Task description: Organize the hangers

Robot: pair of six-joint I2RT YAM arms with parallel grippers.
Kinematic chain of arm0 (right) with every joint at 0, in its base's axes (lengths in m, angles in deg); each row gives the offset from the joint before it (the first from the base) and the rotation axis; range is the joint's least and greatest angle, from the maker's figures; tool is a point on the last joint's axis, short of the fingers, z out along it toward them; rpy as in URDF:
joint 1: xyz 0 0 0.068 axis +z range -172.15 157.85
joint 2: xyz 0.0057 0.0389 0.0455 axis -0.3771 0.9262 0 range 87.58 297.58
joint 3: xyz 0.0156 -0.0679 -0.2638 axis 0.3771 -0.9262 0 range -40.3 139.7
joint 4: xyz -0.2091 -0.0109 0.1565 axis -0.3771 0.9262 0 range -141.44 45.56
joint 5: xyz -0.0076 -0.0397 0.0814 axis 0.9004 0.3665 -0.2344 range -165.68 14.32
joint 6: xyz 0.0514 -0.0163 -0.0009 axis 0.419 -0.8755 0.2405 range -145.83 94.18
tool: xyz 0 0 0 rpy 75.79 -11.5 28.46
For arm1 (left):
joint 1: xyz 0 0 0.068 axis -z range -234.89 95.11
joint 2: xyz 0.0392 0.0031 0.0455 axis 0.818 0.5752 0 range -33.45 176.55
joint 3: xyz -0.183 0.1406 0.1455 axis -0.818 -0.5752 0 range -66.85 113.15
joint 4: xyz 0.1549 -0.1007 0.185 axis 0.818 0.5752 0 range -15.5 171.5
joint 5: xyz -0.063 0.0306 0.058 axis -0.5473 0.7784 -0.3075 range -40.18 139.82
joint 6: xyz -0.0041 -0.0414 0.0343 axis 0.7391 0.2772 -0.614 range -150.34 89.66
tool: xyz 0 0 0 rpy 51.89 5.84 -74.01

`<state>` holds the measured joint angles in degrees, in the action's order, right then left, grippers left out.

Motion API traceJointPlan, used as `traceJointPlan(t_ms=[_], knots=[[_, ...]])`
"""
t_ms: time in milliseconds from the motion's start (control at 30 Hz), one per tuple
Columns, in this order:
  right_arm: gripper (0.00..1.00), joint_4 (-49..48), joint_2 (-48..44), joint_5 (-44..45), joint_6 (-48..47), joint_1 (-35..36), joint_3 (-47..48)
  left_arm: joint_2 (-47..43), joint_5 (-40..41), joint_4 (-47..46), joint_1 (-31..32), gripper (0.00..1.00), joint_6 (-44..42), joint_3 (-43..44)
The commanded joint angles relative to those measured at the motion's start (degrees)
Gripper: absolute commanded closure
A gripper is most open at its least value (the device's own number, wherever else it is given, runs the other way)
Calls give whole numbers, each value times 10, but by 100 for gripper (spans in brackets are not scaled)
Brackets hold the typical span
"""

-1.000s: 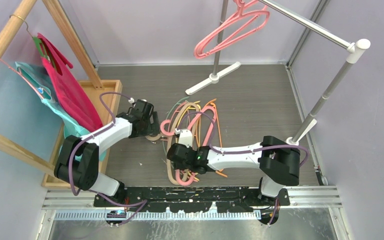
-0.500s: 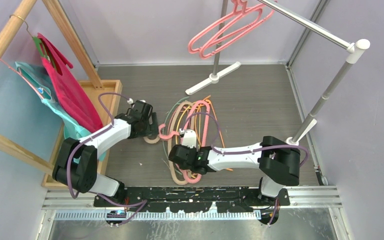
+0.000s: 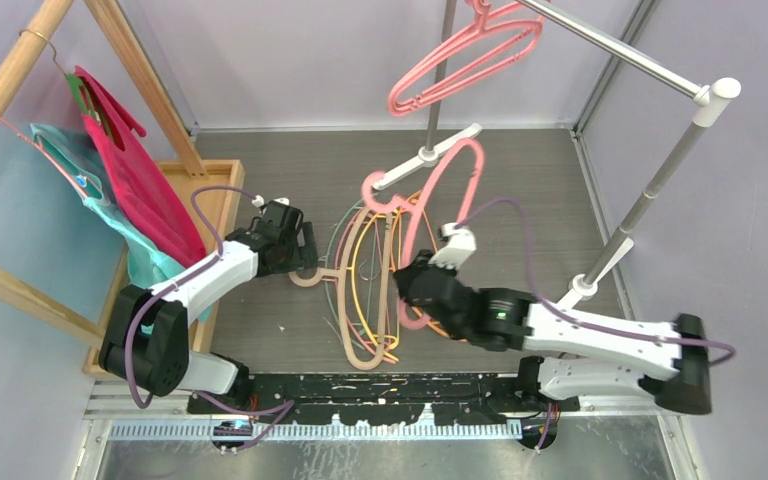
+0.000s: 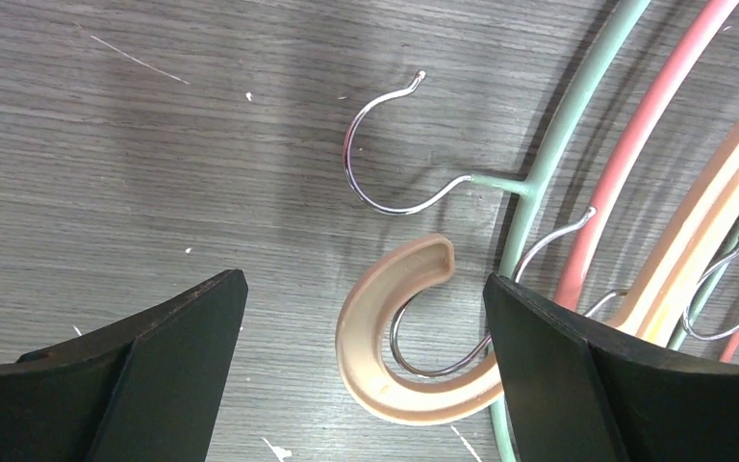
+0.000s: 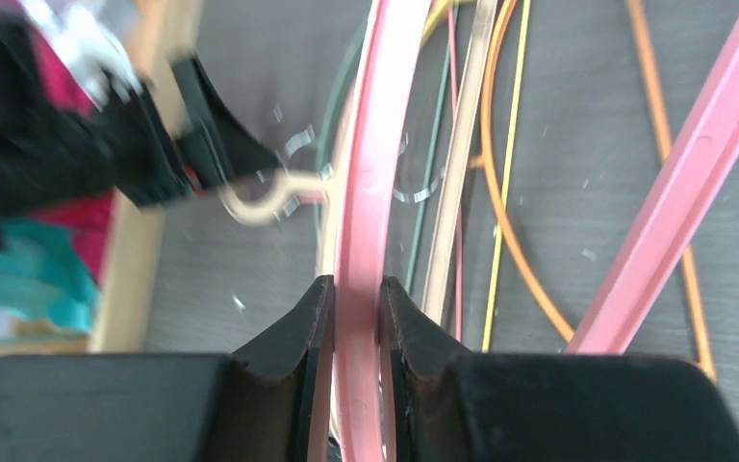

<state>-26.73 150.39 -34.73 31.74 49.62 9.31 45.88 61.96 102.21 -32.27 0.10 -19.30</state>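
Observation:
My right gripper point(image 3: 422, 290) is shut on a thick pink hanger point(image 3: 438, 190) and holds it lifted above the pile; in the right wrist view the pink bar point(image 5: 370, 192) runs between my fingers point(image 5: 313, 327). A pile of beige, yellow, orange and green hangers point(image 3: 365, 270) lies on the floor. My left gripper point(image 3: 300, 258) is open and low over the beige hanger's hook point(image 4: 385, 337), which lies between its fingers point(image 4: 548, 366) beside a green hanger's wire hook point(image 4: 375, 164). Two pink hangers point(image 3: 465, 55) hang on the metal rail.
A metal rail on a stand point(image 3: 650, 190) crosses the back right. A wooden rack point(image 3: 20, 70) at the left carries magenta and teal garments point(image 3: 130, 190) above a wooden tray point(image 3: 215, 190). The stand's white foot point(image 3: 425, 157) lies behind the pile.
My right arm has lifted the pink hanger out of the pile and swung right and back. The hung pink hangers sway. My left gripper has barely moved.

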Motion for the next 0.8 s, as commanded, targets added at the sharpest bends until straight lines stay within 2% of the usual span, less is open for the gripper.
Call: traceJointPlan(t_ms=[0,167,233,300,400,567,767], knots=[[99,44,-103,128,14,-8,12,-21,-5,-12,2,2,0,20],[99,84,-161,225,-16,-8,50,-13,-15,-15,2,2,6,29],[99,47,-174,252,-70,-15,64,-12,-18,-15,2,2,6,34],[99,-32,-178,259,-137,-35,76,-13,-18,-13,2,2,6,42],[99,-117,-163,191,-210,-114,96,-14,-15,-9,2,2,1,52],[99,-144,-96,-40,-181,-284,149,-12,-6,-1,2,2,-6,68],[99,-253,-33,-172,-161,-369,163,-13,6,5,2,2,-10,74]])
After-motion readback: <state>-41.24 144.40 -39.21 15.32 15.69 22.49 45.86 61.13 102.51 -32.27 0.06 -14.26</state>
